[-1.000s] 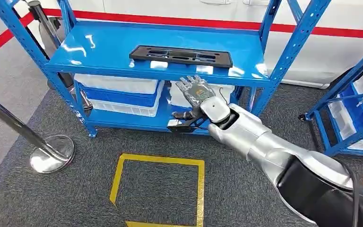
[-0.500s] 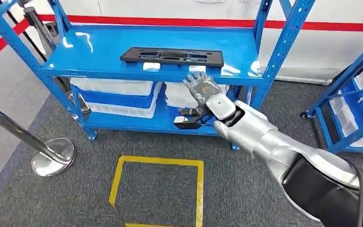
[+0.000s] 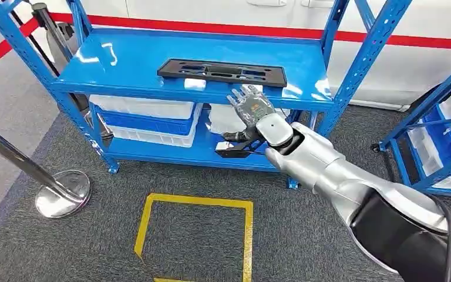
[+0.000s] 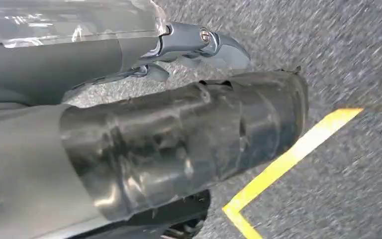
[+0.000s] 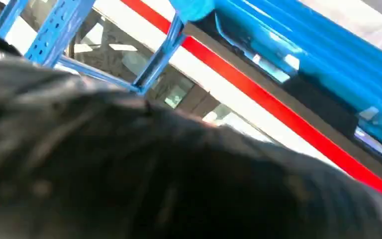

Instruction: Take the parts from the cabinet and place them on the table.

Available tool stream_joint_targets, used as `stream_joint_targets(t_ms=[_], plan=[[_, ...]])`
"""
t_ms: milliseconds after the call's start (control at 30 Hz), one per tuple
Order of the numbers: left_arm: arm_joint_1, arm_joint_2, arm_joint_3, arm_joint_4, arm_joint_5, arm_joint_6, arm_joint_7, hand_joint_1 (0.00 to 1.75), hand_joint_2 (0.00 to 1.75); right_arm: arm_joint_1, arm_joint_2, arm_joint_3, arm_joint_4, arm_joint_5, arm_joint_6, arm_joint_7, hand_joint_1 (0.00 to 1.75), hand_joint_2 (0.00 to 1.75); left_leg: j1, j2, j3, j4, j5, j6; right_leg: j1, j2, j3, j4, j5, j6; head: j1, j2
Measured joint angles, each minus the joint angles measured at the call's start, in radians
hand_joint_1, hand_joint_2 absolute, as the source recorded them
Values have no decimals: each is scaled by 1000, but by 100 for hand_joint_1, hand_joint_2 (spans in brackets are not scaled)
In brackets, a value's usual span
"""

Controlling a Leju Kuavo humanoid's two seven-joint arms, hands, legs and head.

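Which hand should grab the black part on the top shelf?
Right. The right hand is raised, fingers spread, at the shelf's front edge just below the black part. The left hand hangs over the floor.

Silver arm (image 3: 329, 170), black elbow cover (image 3: 402, 235)

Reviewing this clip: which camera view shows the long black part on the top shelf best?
The head view: the black part lies whole on the blue shelf, with the right hand raised just before its front edge. The right wrist view gives a dark blurred strip that may be it; the left wrist view looks at carpet.
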Motion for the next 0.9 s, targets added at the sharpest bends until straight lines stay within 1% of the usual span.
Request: stream_joint_targets(t_ms=[33, 67, 100, 133, 167, 200, 233, 267, 300, 333, 367, 400, 433, 500, 533, 567, 600, 633, 667, 700, 733, 767, 800, 867, 900], plan=[[0, 0, 0, 0, 0, -1, 0, 0, 0, 3, 0, 0, 0, 0, 1, 0, 0, 0, 0, 0, 0, 1, -2, 1, -2, 0, -38, 68, -20, 4, 0, 0], [0, 0, 0, 0, 0, -5, 0, 0, 0, 7, 0, 0, 0, 0, 2, 0, 0, 0, 0, 0, 1, 2, -4, 1, -5, 0, -61, 99, -17, 7, 0, 0], [1, 0, 0, 0, 0, -8, 0, 0, 0, 8, -3, 0, 0, 0, 3, 0, 0, 0, 1, -1, 3, 5, -8, 0, -9, -1, -56, 76, 14, 10, 0, 0], [1, -1, 0, 0, 0, -10, 0, 0, 0, 8, -4, 0, 0, 1, 5, 0, 0, 0, 1, -3, 6, 9, -13, -2, -12, -2, -31, 15, 59, 11, 0, 0], [1, -2, 0, 0, 1, -15, 0, 0, 0, 6, -5, 0, 0, 2, 6, 0, 0, 0, 2, -5, 10, 15, -20, -6, -15, -3, 12, -78, 112, 11, 0, 0], [1, -3, 0, 0, 4, -19, 2, 0, 0, 5, -6, 0, 0, 3, 6, 0, 0, 0, 3, -5, 13, 24, -30, -11, -17, -6, 49, -167, 149, 10, 0, 0], [2, -3, 0, 0, 7, -23, 5, 0, 0, 4, -8, 0, 0, 4, 7, 0, 0, 0, -3, -6, 8, 30, -35, -18, -10, -5, 61, -173, 126, 9, 0, 0], [0, -3, 0, 0, 8, -26, 7, 0, 0, 4, -8, 0, 0, 5, 8, 0, 0, 0, -5, -8, 2, 40, -38, -23, -10, -2, 67, -189, 123, 1, -1, 0], [-4, -3, 0, 0, 9, -27, 7, 0, 0, 6, -8, 0, 0, 6, 8, 0, 0, 0, -2, -7, 2, 37, -38, -27, -7, -2, 62, -188, 121, -2, -1, 0], [-2, -3, 0, 0, 8, -26, 8, 0, 0, 7, -8, 0, 0, 7, 9, 0, 0, 0, 0, -7, 3, 32, -37, -31, -4, -1, 62, -185, 118, -7, -1, 0], [-3, -3, 0, 0, 6, -24, 8, 0, 0, 4, -10, 0, 0, 7, 9, 0, 0, 0, 0, -6, 7, 32, -41, -38, -7, 1, 66, -191, 118, -15, 1, 0], [0, -3, 0, 0, 5, -17, 6, 0, 0, 4, -11, -1, 0, 9, 10, 0, 0, 0, 2, -5, 5, 43, -51, -43, -12, -1, 77, -199, 122, -23, 0, 0], [1, -3, 0, 0, 2, -14, 3, 0, 0, 2, -11, 0, 0, 10, 10, 0, 0, 0, 3, -4, -7, 78, -68, -46, -13, -1, 84, -203, 121, -28, 0, 0], [-1, -3, 0, 0, 1, -9, -3, 0, 0, 1, -10, 0, 0, 10, 10, 0, 0, 0, 4, -4, -82, 218, -128, -51, -12, 0, 89, -203, 116, -34, -1, 0], [-1, -3, 0, 0, 0, -10, -6, 0, 0, 4, -10, 0, 0, 11, 10, 0, 0, 0, 4, -4, -136, 304, -156, -54, -10, -1, 90, -202, 113, -37, 0, 0], [-1, -3, 0, 0, 0, -10, -7, 0, 0, 5, -10, 0, 0, 11, 10, 0, 0, 0, 4, -4, -162, 339, -156, -53, -9, 0, 91, -202, 111, -37, -1, 0], [0, -3, 0, 0, 0, -9, -7, 0, 0, 6, -10, 0, 0, 11, 11, 0, 0, 0, 4, -4, -173, 340, -137, -51, -7, 1, 96, -202, 108, -37, 0, 0], [2, -3, 0, 0, 0, -8, -8, 0, 0, 6, -10, 0, 0, 11, 10, 0, 0, 0, 4, -4, -160, 293, -96, -47, -6, 2, 102, -202, 102, -36, -1, 0], [2, -3, 0, 0, 0, -8, -9, 0, 0, 6, -10, 0, 0, 11, 10, 0, 0, 0, 3, -4, -128, 215, -43, -42, -5, 3, 111, -202, 97, -36, -1, 0], [2, -2, 0, 0, 0, -8, -9, 0, 0, 6, -10, 0, 0, 11, 11, 0, 0, 0, 2, -4, -89, 129, 6, -36, -5, 3, 120, -202, 91, -34, -1, 0], [1, -2, 0, 0, 0, -7, -10, 0, 0, 6, -10, 0, 0, 11, 10, 0, 0, 0, -1, -5, -58, 55, 26, -28, -5, 2, 128, -203, 85, -30, 0, 0], [2, 0, 0, 0, 0, -6, -11, 0, 0, 3, -11, 0, 0, 12, 11, 0, 0, 0, -10, -6, -47, 50, 20, -25, 0, 3, 125, -202, 83, -25, 0, 0], [-1, 0, 0, 0, 0, -5, -16, 0, 0, 3, -11, 0, 0, 13, 11, 0, 0, 0, -10, -6, -43, 35, 13, -22, -2, 4, 121, -204, 85, -21, -1, 0], [-2, 0, 0, 0, -5, -2, -17, 0, 0, 4, -11, 0, 0, 14, 12, 0, 0, 0, -13, -8, -47, 36, 11, -20, -5, 2, 123, -211, 86, -13, 0, 0], [-2, -1, 0, 0, -8, 3, -18, 0, 0, 2, -11, -1, -3, 15, 12, 0, 0, 0, -7, -7, -39, 24, 14, -16, 0, 3, 127, -213, 84, -6, 0, 0]])
